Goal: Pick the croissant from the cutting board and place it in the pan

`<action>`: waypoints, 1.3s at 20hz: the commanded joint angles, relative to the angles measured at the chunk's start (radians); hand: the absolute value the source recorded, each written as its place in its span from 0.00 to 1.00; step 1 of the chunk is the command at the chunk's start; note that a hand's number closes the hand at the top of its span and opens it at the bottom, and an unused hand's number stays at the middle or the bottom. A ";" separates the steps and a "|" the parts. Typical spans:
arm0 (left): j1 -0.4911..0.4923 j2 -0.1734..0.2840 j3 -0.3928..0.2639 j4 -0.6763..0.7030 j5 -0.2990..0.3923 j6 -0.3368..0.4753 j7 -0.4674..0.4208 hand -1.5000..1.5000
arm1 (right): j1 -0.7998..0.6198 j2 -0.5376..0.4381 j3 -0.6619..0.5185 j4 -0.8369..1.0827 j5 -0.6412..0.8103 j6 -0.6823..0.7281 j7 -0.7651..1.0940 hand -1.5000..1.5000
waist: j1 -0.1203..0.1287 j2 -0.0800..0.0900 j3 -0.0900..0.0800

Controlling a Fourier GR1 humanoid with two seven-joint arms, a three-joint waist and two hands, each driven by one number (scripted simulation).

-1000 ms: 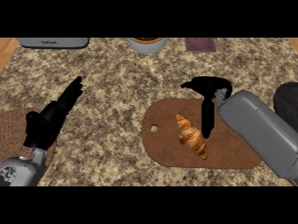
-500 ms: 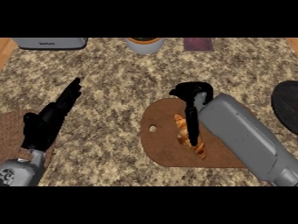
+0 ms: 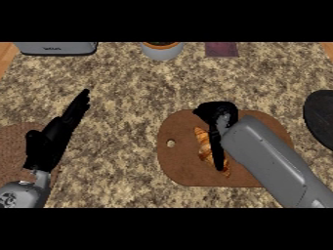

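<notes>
One right hand curled over croissant mid cutting board, pan at right edge, left hand spread.

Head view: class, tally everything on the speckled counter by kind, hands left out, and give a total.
Golden croissant: 1
Brown wooden cutting board: 1
Black round pan: 1
Brown round mat: 1
Grey appliance: 1
Orange-rimmed white cup: 1
Dark maroon flat item: 1
Olive-green round item: 1
Total: 8
</notes>
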 commanded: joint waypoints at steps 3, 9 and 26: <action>-0.050 0.015 0.073 0.038 0.010 -0.062 0.013 0.50 | 0.076 0.018 -0.003 -0.020 0.109 -0.010 0.001 0.00 | -0.001 0.002 0.000; -0.016 -0.019 0.070 -0.056 -0.025 -0.067 0.093 0.50 | 0.108 0.028 -0.056 0.018 0.216 -0.002 -0.072 0.00 | 0.003 0.001 0.001; -0.032 -0.074 0.087 -0.028 -0.075 -0.083 0.092 0.50 | 0.127 0.109 -0.052 0.000 0.320 0.084 -0.175 1.00 | 0.002 0.001 0.000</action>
